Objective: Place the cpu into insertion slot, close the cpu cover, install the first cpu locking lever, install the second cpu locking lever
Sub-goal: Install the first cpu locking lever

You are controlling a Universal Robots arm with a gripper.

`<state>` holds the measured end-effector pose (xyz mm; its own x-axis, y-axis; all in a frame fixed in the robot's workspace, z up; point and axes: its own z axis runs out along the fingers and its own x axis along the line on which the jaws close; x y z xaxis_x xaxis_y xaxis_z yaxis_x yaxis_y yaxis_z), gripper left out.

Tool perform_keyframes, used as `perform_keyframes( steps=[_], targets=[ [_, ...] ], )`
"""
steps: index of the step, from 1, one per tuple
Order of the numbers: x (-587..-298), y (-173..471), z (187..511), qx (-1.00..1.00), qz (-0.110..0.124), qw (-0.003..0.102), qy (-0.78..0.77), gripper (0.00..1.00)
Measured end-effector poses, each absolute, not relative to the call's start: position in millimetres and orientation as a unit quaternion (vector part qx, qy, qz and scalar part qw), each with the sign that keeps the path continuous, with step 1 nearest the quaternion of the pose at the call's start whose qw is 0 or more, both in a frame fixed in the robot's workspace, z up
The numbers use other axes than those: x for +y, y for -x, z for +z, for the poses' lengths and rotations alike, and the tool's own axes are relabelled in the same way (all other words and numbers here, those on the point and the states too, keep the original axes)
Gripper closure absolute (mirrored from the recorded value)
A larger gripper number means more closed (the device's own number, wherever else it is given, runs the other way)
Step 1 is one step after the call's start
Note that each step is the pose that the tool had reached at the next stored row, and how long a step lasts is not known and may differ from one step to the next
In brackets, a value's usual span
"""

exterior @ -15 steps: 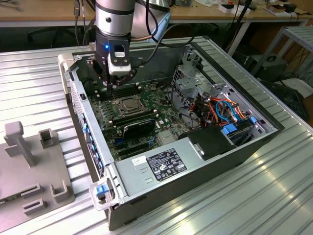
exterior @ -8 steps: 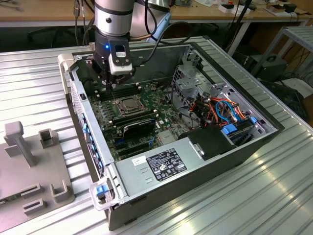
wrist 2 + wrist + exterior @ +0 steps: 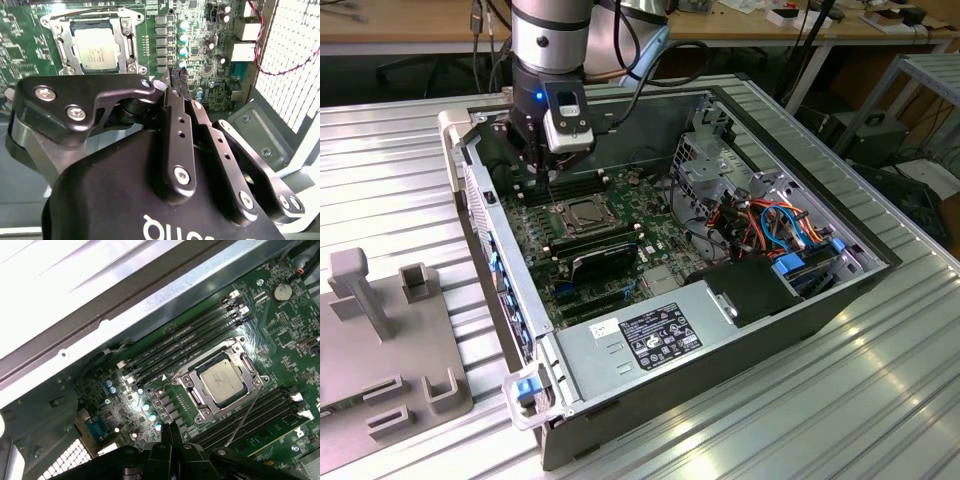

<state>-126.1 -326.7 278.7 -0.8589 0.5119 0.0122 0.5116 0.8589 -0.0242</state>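
1. The desk (image 3: 880,400) of ribbed metal carries the open computer case (image 3: 740,370), lying on its side so the motherboard (image 3: 280,340) faces up for reaching
2. The gripper (image 3: 177,77) hangs over the board's far part at the exterior view's left, just beside the socket; its fingers (image 3: 175,105) are clenched into one narrow tip with nothing plainly between them, probably to push rather than carry
3. The insertion slot (image 3: 200,390) has the cpu cover (image 3: 235,357) lowered around it
4. The cpu (image 3: 220,380) lies flat inside the slot, silver top showing through the cover's window
5. A thin wire lever (image 3: 243,416) slants away from the socket; whether either lever is hooked is too small to tell
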Motion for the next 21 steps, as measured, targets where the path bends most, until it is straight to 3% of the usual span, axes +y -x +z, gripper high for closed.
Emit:
perform_keyframes(
  steps=[21],
  targets=[
    [-309,127,269,-0.99,0.01,0.008,0.14,0.89]
  ],
)
